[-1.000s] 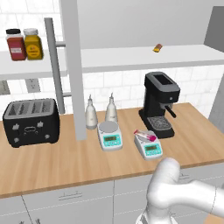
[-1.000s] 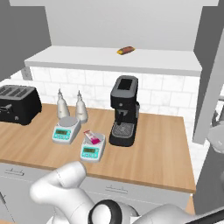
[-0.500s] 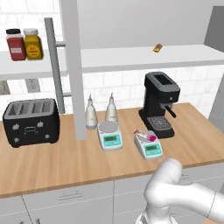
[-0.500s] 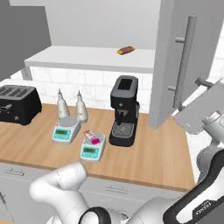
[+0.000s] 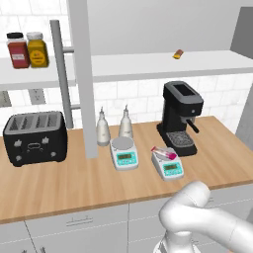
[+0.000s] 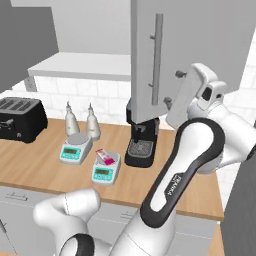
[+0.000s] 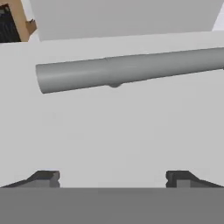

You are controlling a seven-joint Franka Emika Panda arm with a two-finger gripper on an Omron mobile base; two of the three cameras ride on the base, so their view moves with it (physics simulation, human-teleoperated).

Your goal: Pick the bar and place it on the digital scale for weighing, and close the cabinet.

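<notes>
The pink bar (image 5: 163, 152) (image 6: 105, 157) lies on the silver pan of the digital scale (image 5: 169, 168) (image 6: 104, 172), in front of the coffee machine. The cabinet's right door (image 6: 145, 55) stands part-way swung, with its silver handle (image 6: 158, 56) (image 7: 131, 70) facing me. My gripper (image 6: 173, 88) (image 7: 111, 178) is open against the door's flat face, just beside the handle, with nothing between its fingers. The cabinet's left door (image 5: 82, 74) stands edge-on and open, its handle (image 5: 61, 74) beside it.
A second scale (image 5: 123, 152) (image 6: 75, 149) sits left of the first, with two bottles (image 5: 103, 128) behind it. A black toaster (image 5: 34, 136) is at the left and a coffee machine (image 5: 180, 118) at the right. The shelf (image 5: 148, 64) holds two jars (image 5: 27, 49) and an orange-brown item (image 5: 178, 53).
In the right base view the right door has swung leftward, across the coffee machine's top, and my arm has followed it. The bar and scales have not moved.
</notes>
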